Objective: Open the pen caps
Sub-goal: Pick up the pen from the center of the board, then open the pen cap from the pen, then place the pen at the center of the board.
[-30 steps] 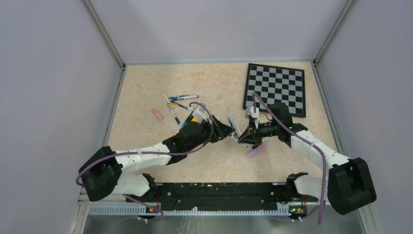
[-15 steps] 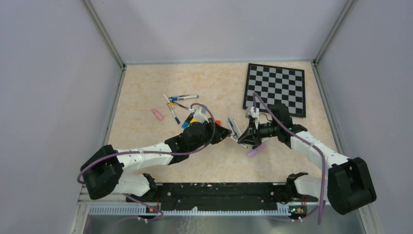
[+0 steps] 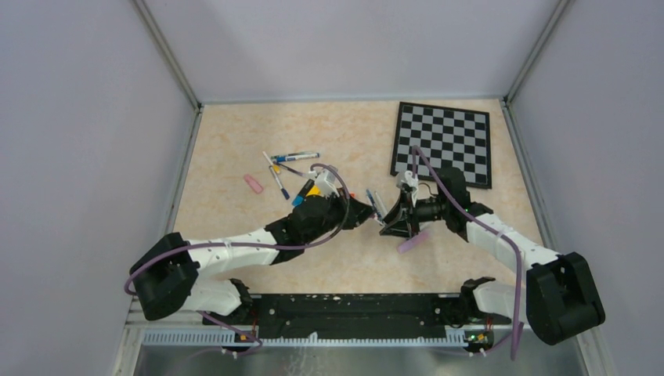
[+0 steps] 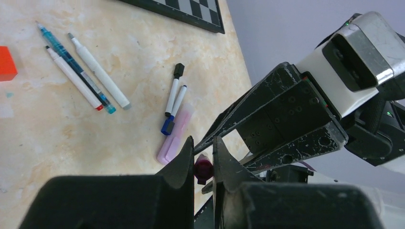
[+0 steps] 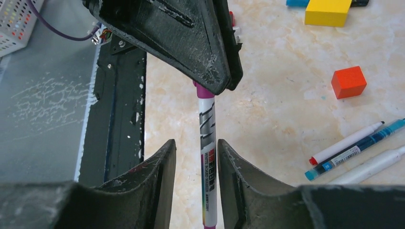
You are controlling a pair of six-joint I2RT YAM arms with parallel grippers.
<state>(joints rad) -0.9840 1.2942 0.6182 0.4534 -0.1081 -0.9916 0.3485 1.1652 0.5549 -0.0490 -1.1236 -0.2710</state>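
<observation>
While the left claw (image 4: pixel 203 150) clamps the purple cap (image 4: pixel 203 169) at centre frame in the top view and the right claw (image 5: pixel 196 145) stands slack around the pen (image 5: pixel 207 119), close the right claw on the barrel before pulling straight along the pen's axis.

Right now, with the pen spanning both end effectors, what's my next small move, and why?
Probably close the right end effector on the pen barrel before pulling. The left end effector is clamped on the purple cap, but the right fingers stand off the barrel with a gap showing, so a pull now would likely drag the whole pen along.
</observation>
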